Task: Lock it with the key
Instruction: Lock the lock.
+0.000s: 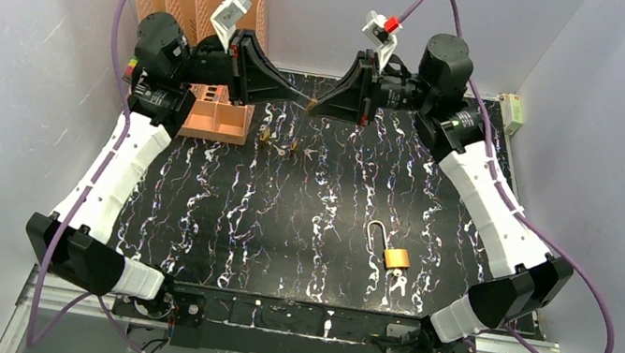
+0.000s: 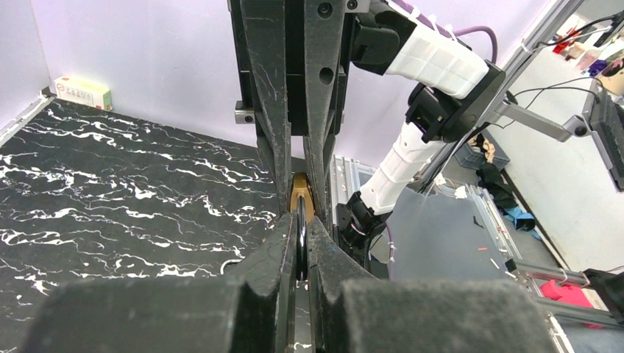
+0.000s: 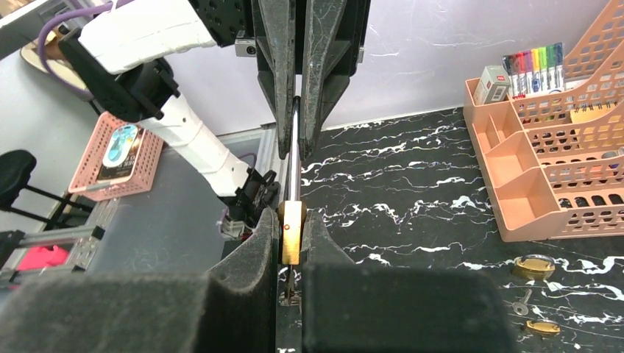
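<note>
Black, white-veined tabletop (image 1: 218,209) fills a grey-walled booth, with a peach desk organizer (image 1: 225,120) at the far left. Over the far middle the two arms meet tip to tip. The right gripper (image 3: 290,246) is clamped on the flat faces of a small brass padlock (image 3: 291,229). The left gripper (image 2: 300,254) is pinched tight on a thin steel bar rising from it, which I take to be its shackle (image 3: 295,147) seen edge-on. The lock hangs in the air between them, well above the table.

A larger padlock (image 1: 396,257) lies near the right arm with its shackle swung open and a key (image 1: 397,283) just beside it.

The held lock looks dense and rigid for its size, and polished brass is likely slippery, so the broad faces are the surest hold. The round shackle could swivel in the pads. A key is thin and light, best taken by its bow.
</note>
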Action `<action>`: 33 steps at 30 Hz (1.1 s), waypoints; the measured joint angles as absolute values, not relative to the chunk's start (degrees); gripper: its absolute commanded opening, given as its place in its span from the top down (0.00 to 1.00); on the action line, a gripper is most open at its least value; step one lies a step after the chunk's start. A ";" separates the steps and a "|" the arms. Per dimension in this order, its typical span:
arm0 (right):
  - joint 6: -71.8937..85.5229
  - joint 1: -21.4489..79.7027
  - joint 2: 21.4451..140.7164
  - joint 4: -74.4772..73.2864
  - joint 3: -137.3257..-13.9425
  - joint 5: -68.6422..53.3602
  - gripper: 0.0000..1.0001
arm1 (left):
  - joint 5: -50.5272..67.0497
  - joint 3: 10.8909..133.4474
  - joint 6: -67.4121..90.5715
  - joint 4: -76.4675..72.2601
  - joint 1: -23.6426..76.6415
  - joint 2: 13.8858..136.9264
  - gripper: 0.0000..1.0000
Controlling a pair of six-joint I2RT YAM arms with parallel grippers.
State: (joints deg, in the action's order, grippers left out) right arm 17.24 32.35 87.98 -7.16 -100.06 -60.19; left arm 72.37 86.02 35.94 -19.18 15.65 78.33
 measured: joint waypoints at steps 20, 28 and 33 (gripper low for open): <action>14.90 27.00 96.04 -21.51 -113.29 -78.93 1.00 | 66.51 82.20 35.06 -18.10 20.01 75.05 1.00; 14.89 26.85 96.38 -22.85 -114.24 -80.14 1.00 | 65.93 80.43 37.50 -20.76 20.43 74.02 0.99; 13.51 26.68 96.38 -25.13 -114.72 -80.10 1.00 | 65.89 80.20 39.05 -21.04 20.49 74.02 1.00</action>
